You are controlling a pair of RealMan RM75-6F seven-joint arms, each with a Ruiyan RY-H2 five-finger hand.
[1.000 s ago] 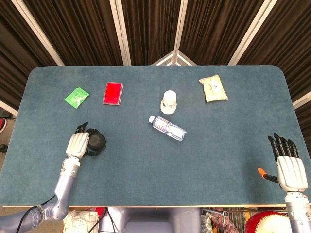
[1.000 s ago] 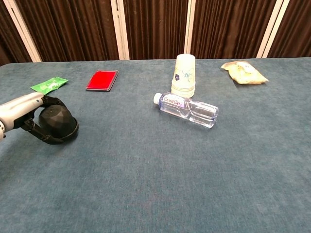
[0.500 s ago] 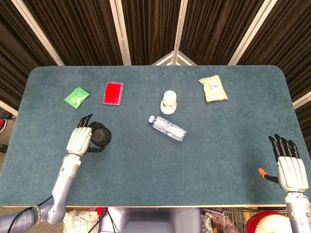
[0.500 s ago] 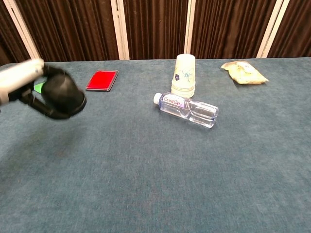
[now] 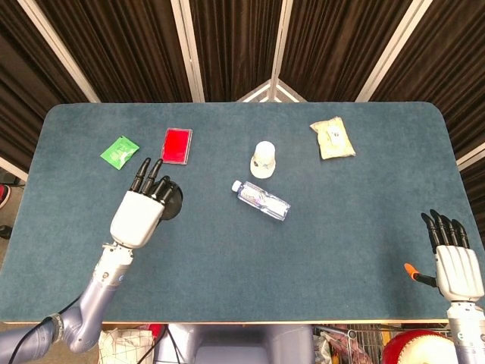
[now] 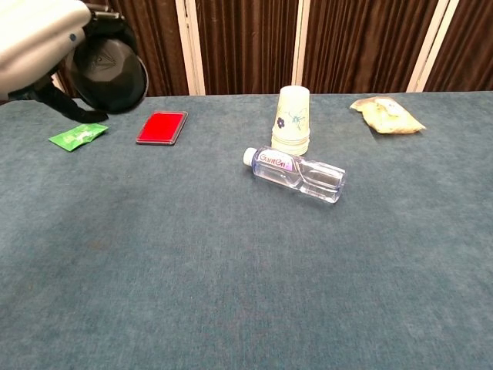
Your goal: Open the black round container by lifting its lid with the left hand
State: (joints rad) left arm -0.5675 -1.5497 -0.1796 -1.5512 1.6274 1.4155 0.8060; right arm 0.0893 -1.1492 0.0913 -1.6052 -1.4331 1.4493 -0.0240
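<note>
Black round container [image 6: 110, 63], gripped in the left hand [image 5: 139, 216] and raised clear of the blue felt table [image 5: 318, 258]. Right hand [image 5: 457, 260] hovers at the near right edge, fingers spread and empty. Clear plastic bottle [image 6: 296, 173] lies flat, its label reading Ganten, beside an upturned paper cup [image 6: 292, 118].

The left hand [image 5: 140, 214] hides most of the black round container [image 5: 173, 203] (head view).
</note>
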